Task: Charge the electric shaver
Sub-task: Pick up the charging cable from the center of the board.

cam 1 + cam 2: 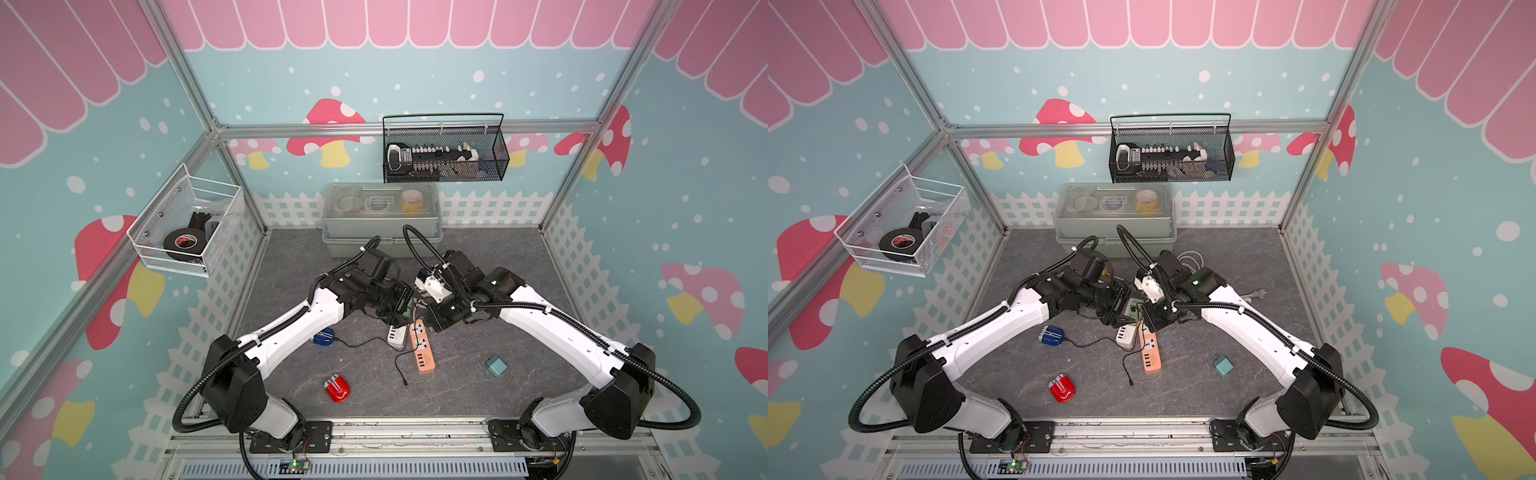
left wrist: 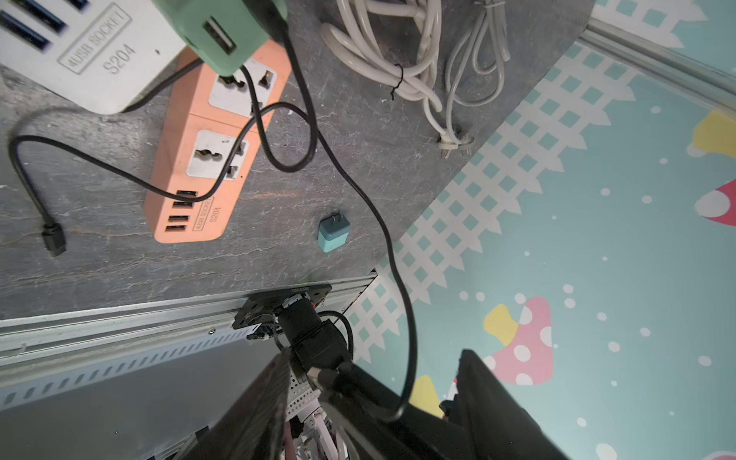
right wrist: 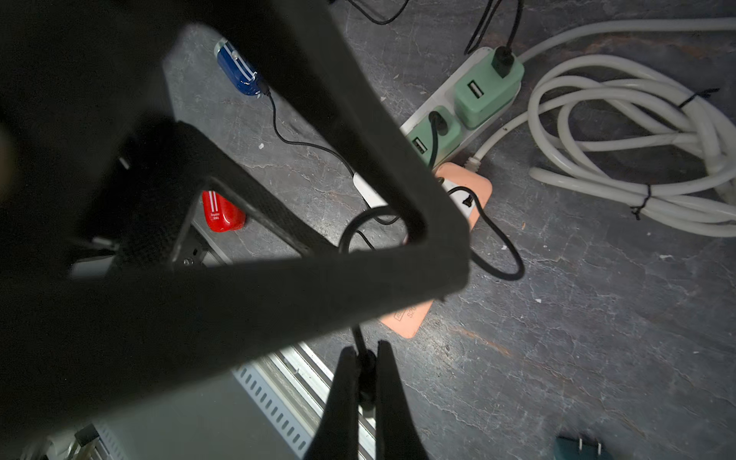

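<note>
Across a grey, stone-patterned table (image 1: 457, 395) boxed in by pastel mushroom-print walls, two white-and-black robot arms reach in from the front edge and meet near the middle. The left gripper (image 2: 374, 358) has its jaws standing apart, partly open, with a thin black cable (image 2: 412, 326) passing through the gap; whether either jaw touches it cannot be told. The right gripper (image 3: 366, 350) has its jaws pinched tight on that cable, which runs off toward the power strips. Against the back wall sits a grey lidded box (image 1: 353, 232). A black mesh basket (image 1: 496, 162) hangs above it, and a white mesh basket (image 1: 226, 224) hangs on the left wall. Coiled white cords (image 3: 685, 207) lie toward the back, beside the right arm. Between the grippers and the front edge lies a white power strip (image 1: 397, 336) carrying two green chargers (image 3: 488, 85), and just beside it an orange power strip (image 1: 422, 349). The blue shaver (image 1: 323, 337) lies on the table left of the strips, close beside the left forearm, with a thin black lead plugged into it. The red shaver (image 1: 337, 388) lies alone nearer the front edge, well apart from both grippers. A small teal plug adapter (image 1: 496, 367) rests to the right, and a loose black plug (image 2: 53, 239) lies on the table near the orange strip.
</note>
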Tool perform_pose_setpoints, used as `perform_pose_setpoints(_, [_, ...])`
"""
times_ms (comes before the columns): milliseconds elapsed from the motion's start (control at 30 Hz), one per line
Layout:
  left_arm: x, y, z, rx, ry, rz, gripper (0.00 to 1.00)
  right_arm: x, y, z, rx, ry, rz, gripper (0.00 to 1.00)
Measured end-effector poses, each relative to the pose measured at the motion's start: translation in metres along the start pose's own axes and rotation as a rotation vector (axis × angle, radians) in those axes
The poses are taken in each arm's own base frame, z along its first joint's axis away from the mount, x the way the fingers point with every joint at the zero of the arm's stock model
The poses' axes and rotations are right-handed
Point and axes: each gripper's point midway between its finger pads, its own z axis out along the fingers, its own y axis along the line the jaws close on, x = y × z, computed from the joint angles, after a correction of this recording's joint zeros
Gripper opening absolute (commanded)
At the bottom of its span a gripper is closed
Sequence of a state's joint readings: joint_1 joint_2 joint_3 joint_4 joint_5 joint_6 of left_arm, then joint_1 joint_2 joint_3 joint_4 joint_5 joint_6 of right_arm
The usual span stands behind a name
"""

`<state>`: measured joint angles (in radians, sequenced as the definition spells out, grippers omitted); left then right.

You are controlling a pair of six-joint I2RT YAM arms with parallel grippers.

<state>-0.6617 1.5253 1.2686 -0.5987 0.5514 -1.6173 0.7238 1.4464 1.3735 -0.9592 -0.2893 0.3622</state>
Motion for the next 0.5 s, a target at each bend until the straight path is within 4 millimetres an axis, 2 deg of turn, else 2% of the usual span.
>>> perform_pose_setpoints(67, [-0.001,0.001,0.0024,-0.005,0.001,0.0,0.31,-0.0001,-0.0008,-0.0005,-0.003,0.0,0.002,0.0])
perform_pose_setpoints(133, [-0.0009,-0.0002,0.0025,-0.001,0.002,0.011,0.24,-0.0006,-0.0025,-0.001,-0.002,-0.001,0.007,0.0])
perform_pose_setpoints(267, [-0.0003,-0.0009,0.0025,0.002,0.006,0.022,0.23,-0.0011,-0.0041,-0.0016,-0.004,-0.002,0.014,0.0])
perform_pose_setpoints(400, [0.0018,-0.001,0.0033,0.001,0.016,0.031,0.15,-0.0012,-0.0036,-0.0017,-0.007,-0.002,0.014,0.0])
perform_pose_setpoints(500, [0.003,-0.0024,0.0051,-0.003,0.025,0.035,0.01,-0.0015,-0.0043,-0.0018,-0.006,-0.003,0.016,0.0])
